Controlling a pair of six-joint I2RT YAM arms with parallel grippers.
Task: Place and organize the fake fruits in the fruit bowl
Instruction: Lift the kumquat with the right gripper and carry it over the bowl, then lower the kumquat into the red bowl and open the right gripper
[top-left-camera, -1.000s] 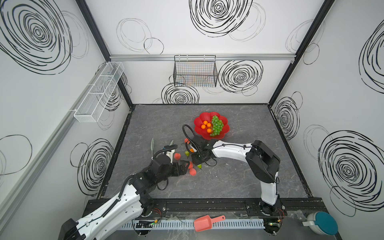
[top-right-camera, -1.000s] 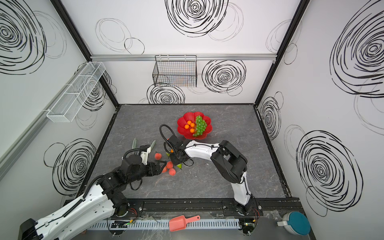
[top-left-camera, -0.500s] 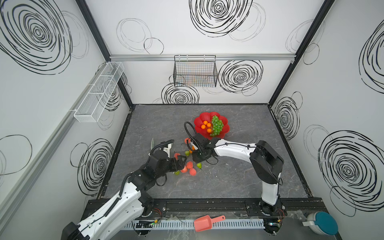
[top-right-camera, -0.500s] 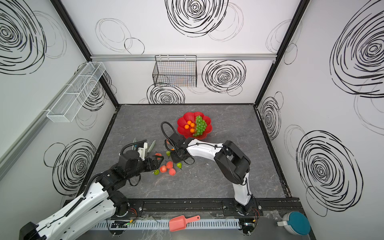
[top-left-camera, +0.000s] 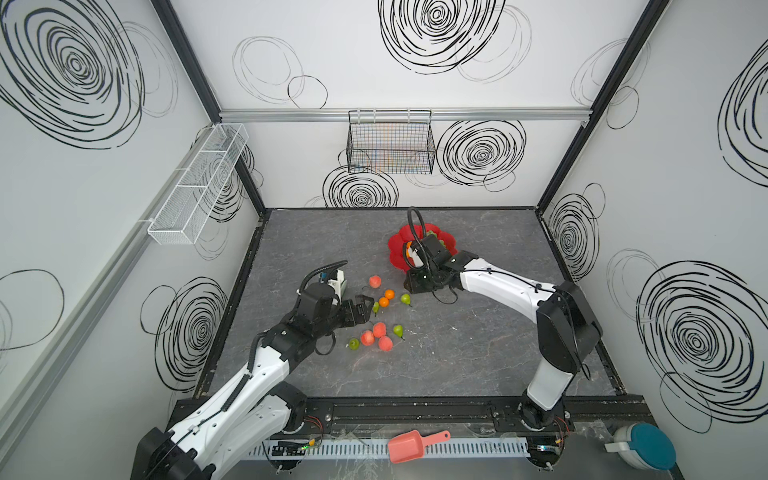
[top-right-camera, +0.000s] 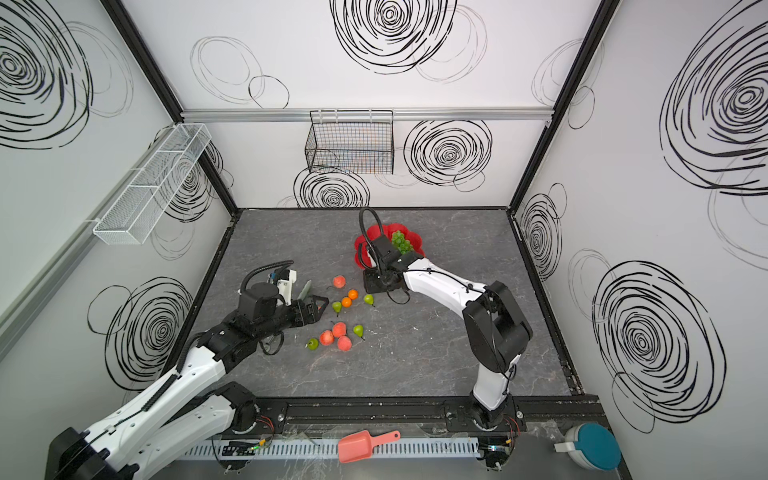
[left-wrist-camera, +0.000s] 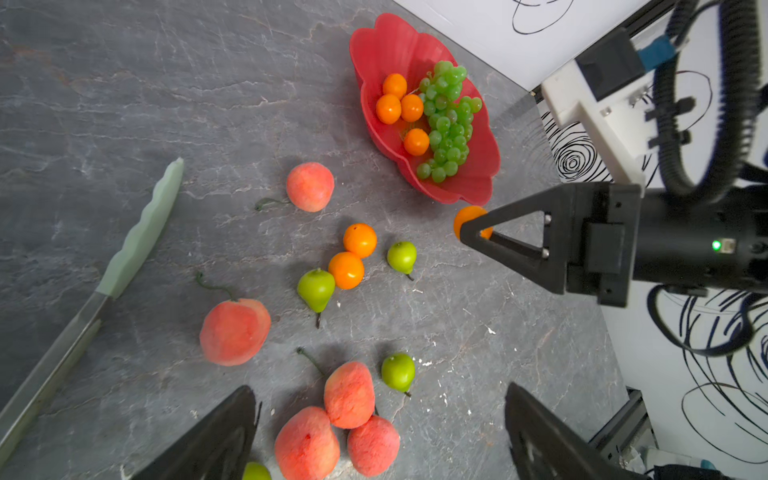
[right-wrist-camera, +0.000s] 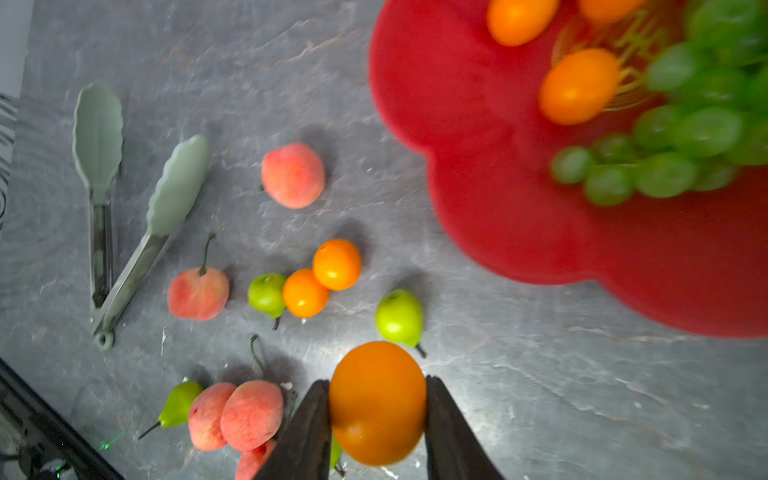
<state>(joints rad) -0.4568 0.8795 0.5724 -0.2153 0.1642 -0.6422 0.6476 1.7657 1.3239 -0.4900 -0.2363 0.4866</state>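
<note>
Now the step in hand is the carry. The right claw (right-wrist-camera: 377, 384) is clenched on an orange (right-wrist-camera: 376, 415), its jaws closed only to the ball's width, just near and left of the red bowl (left-wrist-camera: 386, 45) at the far middle of the table (top-left-camera: 457, 353). The next move, I judge, calls for a lift over the rim and a release beside the grapes (left-wrist-camera: 446, 120). The left claw (top-left-camera: 365, 308) hangs released, wide and empty, near the loose peaches (left-wrist-camera: 349, 395).

A glossy orange ball (right-wrist-camera: 378, 403), pink-red peaches (left-wrist-camera: 235, 332) and green pears (left-wrist-camera: 316, 289) stand out against the grey veined tabletop (left-wrist-camera: 166, 83), with translucent green grapes (left-wrist-camera: 446, 120) in the red fruit bowl (left-wrist-camera: 374, 45) at one o'clock of them.
</note>
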